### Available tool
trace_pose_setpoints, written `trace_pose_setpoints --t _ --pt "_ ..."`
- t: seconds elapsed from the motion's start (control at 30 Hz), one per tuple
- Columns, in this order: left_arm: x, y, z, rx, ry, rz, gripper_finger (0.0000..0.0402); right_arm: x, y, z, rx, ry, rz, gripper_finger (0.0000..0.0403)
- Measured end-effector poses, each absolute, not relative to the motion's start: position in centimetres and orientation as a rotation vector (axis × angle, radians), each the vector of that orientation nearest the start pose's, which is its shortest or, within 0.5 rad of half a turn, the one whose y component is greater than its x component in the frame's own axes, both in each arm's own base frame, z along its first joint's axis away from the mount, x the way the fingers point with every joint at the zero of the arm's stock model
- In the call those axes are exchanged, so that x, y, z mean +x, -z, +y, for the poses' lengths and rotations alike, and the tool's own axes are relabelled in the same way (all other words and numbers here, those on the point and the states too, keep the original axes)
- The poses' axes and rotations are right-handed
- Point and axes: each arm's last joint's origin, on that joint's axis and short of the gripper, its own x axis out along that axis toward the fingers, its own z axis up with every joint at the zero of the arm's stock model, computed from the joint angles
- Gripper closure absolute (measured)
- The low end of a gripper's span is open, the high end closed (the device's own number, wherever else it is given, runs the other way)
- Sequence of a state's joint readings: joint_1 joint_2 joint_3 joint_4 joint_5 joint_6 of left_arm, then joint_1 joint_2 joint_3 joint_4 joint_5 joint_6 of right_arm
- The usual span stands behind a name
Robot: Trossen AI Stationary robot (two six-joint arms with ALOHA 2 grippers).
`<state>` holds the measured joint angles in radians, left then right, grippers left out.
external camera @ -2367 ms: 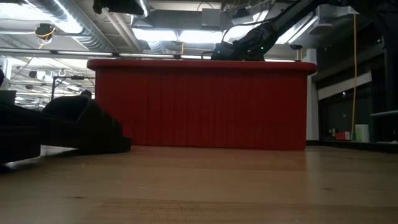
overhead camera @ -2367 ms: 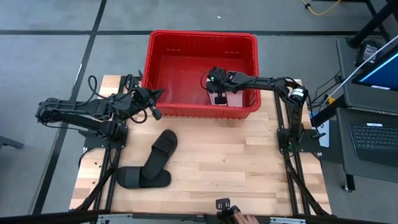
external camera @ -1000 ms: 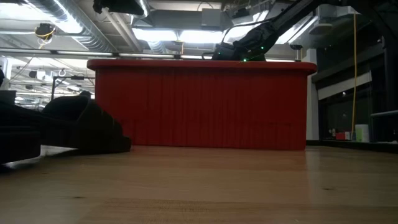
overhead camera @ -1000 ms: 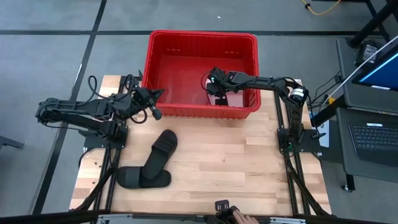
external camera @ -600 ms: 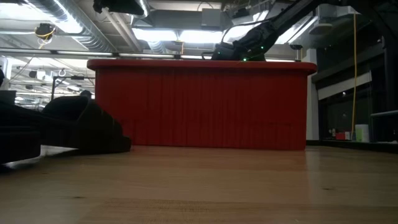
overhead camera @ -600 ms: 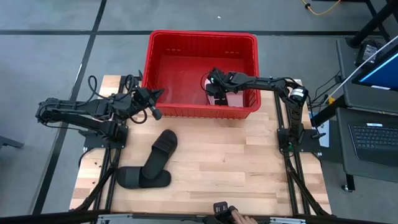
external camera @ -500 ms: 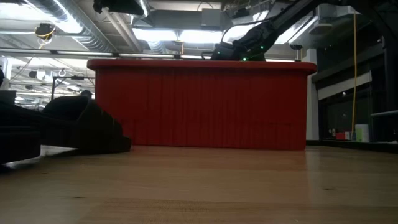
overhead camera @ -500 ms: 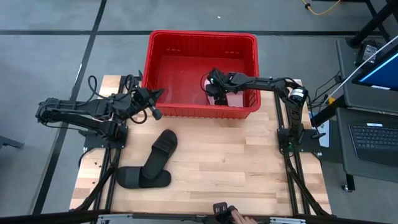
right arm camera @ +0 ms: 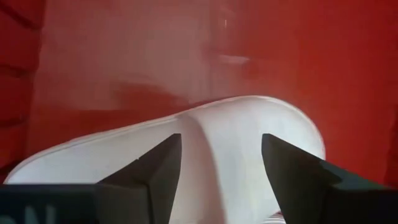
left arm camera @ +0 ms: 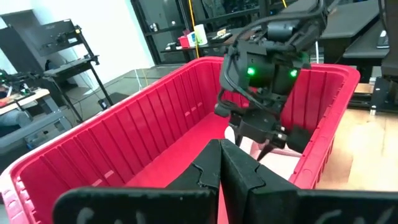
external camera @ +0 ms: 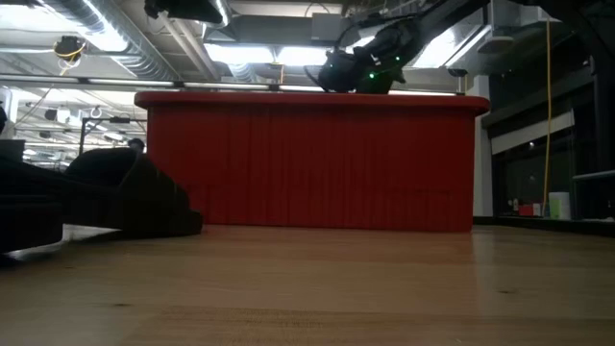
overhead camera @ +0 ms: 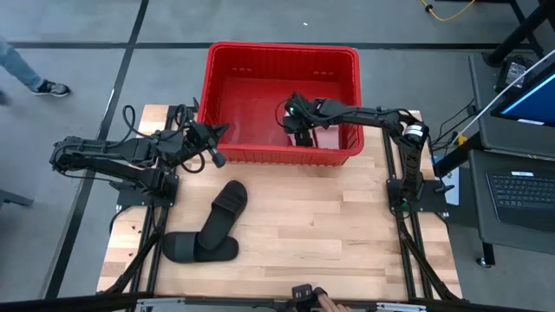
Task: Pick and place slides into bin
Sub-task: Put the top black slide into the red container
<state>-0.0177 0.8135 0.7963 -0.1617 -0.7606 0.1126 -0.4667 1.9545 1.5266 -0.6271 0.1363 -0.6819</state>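
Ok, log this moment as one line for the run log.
right gripper: open over pink slide in red bin | left gripper: shut, outside bin | black slides: on table

Grey floor (overhead camera: 78,26) with dark seams surrounds the wooden bench (overhead camera: 329,225); a laptop (overhead camera: 523,195) sits right of the bench.

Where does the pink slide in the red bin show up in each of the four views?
High view: pink slide in the bin's front right corner, under the open right gripper.
Low view: hidden behind the bin wall.
Left wrist view: pale patch under the gripper.
Right wrist view: fills the middle.
Shared landmark: the red bin.
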Motion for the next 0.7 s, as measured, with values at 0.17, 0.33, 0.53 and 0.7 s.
trace_pose_setpoints --t 0.17,0.33,0.53,0.7 --pt "17.3 -33.5 1.6 0.196 -0.696 0.218 0.04 37.0 -23.3 -19.1 -0.424 0.163 1.186 0.018" --pt "17.4 -33.5 1.5 0.194 -0.657 0.216 0.04 37.2 -25.5 -19.2 -0.363 0.204 1.179 0.0182" --pt "17.4 -33.5 1.5 0.194 -0.647 0.216 0.04 37.0 -28.3 -19.1 -0.306 0.233 1.183 0.0181" --pt "17.4 -33.5 1.5 0.194 -0.647 0.215 0.04 37.0 -31.3 -18.1 -0.239 0.27 1.176 0.0212"
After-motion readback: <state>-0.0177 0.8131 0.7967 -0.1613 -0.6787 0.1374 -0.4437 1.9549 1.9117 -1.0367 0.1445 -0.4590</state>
